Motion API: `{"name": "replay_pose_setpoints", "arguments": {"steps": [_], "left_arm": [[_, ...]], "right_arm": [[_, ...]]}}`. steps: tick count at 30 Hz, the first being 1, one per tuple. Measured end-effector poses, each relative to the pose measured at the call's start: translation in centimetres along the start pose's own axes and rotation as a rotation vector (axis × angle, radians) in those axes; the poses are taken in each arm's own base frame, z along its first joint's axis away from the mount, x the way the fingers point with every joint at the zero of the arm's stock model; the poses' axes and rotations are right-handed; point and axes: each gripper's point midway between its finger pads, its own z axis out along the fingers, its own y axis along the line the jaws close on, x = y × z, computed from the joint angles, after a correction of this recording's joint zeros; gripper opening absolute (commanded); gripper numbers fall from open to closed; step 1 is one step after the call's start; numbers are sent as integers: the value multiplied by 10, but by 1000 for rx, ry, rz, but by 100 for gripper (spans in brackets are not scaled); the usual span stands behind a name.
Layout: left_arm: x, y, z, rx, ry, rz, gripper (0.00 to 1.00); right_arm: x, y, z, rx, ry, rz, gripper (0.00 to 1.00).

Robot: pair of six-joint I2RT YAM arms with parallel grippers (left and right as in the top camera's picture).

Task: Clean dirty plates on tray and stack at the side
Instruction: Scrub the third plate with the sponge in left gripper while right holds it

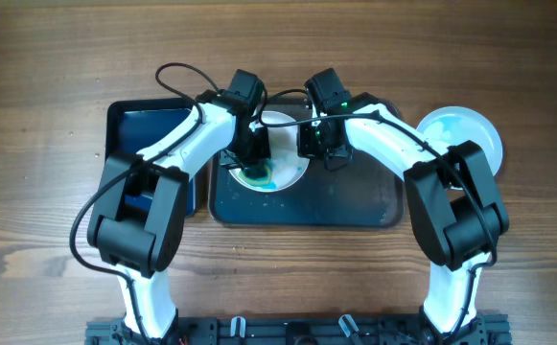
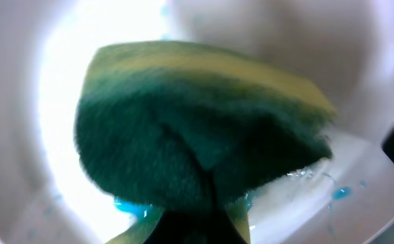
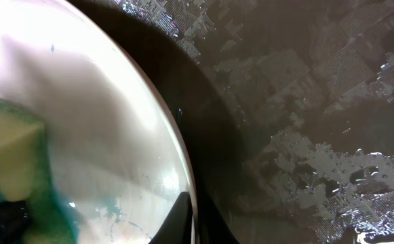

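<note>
While the left gripper (image 1: 252, 159) clamps the sponge (image 2: 197, 129) on the plate (image 1: 290, 173) at frame centre, the right gripper (image 1: 310, 144) pinches its right rim.

sponge (image 2: 197, 129) blurred up close, plate (image 3: 95, 115) cut off at picture edges

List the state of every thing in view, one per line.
sponge: clamped in left gripper, pressed on smeared plate.
smeared plate: on tray, blue streaks on it, rim pinched by right gripper.
side plate: on table, right of tray.
tray: wet, holds one plate.
left gripper: shut on sponge.
right gripper: shut on smeared plate.
</note>
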Motion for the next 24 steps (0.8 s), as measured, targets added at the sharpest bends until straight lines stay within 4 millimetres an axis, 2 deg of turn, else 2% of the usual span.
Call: {"name": "replay_pose_setpoints", "arguments": {"steps": [5, 9, 15, 20, 24], "left_arm": [[2, -28, 3, 191, 37, 153, 4], [1, -34, 5, 227, 36, 170, 4], [-13, -22, 7, 150, -14, 19, 4], [-30, 5, 2, 16, -101, -192, 4], [-31, 18, -2, -54, -119, -267, 4]], "right_arm": [[0, 0, 0, -1, 0, -1, 4], [0, 0, 0, -1, 0, -1, 4], [-2, 1, 0, -5, -9, -3, 4], [-3, 4, 0, -15, -10, -5, 4], [-1, 5, 0, -22, -6, -6, 4]]}}
